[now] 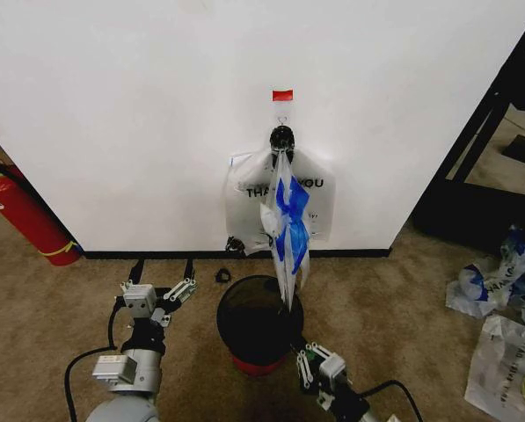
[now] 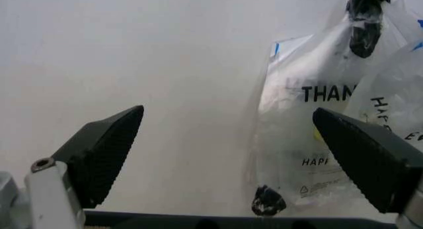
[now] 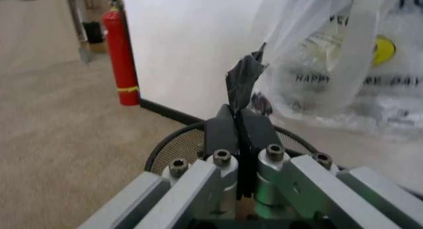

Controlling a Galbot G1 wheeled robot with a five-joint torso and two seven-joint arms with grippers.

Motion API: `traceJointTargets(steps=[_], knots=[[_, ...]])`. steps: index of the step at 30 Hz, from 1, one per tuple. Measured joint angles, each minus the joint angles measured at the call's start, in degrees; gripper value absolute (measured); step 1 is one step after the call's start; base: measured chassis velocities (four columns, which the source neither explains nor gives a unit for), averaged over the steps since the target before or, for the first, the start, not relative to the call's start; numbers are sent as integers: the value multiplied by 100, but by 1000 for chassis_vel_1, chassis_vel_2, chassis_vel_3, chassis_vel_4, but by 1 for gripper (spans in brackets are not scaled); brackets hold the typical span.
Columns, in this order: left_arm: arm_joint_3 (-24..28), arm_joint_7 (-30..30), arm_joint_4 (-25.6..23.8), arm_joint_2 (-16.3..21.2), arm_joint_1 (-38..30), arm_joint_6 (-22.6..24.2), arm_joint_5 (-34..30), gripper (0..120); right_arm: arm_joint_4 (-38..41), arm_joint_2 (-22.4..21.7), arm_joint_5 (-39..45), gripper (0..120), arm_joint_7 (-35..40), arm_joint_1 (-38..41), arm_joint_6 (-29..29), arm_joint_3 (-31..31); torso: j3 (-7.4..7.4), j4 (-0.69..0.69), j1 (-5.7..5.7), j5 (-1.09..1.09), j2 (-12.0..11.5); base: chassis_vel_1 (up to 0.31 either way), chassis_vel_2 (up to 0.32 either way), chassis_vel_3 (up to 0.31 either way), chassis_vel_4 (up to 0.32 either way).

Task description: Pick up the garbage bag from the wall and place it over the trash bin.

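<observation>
Silver-grey arms w/ black cables, hex screws; left pincer (image 2: 228,159) has black ribbed pads (image 2: 106,154).

Two bags hang on the wall (image 1: 139,105) (one blue-patched), one bin (image 1: 244,316), one extinguisher (image 1: 25,215).

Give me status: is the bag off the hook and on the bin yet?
Nothing looks done yet. The garbage bag hangs from the hook on the wall, its lower end dangling over the trash bin, which has no bag on it. In hand: the left gripper is open, aimed at the wall left of the bags; the right gripper is shut by the bin. Left: unhooking and fitting the bag.
</observation>
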Motion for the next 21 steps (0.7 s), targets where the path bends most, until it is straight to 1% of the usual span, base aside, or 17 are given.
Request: traceJointTargets(steps=[6, 9, 12, 15, 17, 19, 20, 21], knots=[[13, 0, -23, 30, -1, 5, 0, 100, -21, -167, -524, 0, -168, -150, 374, 136, 0, 0, 0, 0, 0, 0, 0, 0, 0], [16, 0, -27, 54, 3, 14, -3, 100, -77, -214, -616, 0, -167, -99, 441, 159, 0, -1, 0, 0, 0, 0, 0, 0, 0], [32, 1, -47, 117, -26, 51, -28, 100, -95, -259, -372, 0, 5, 130, 285, 202, 0, 0, 0, 0, 0, 0, 0, 0, 0], [89, 1, -152, 390, -157, 180, -180, 100, -48, -308, 375, 0, 407, 614, -200, 253, 1, -1, 0, 0, 0, 0, 0, 0, 0], [153, 2, -293, 729, -375, 382, -505, 100, -13, -366, 914, 0, 638, 1092, -514, 297, 1, 1, 1, 0, 0, 0, 0, 0, 0], [202, -1, -373, 887, -477, 510, -746, 100, -11, -393, 1087, 0, 689, 1293, -629, 332, 1, 0, 1, 0, 0, 0, 0, 0, 0], [202, -1, -373, 887, -477, 510, -746, 100, -11, -393, 1087, 0, 689, 1293, -629, 332, 1, 0, 1, 0, 0, 0, 0, 0, 0], [276, -6, -467, 1054, -580, 676, -1084, 100, -15, -414, 1196, 0, 719, 1448, -701, 357, 1, 1, 1, -1, -1, 0, 0, 0, 0]])
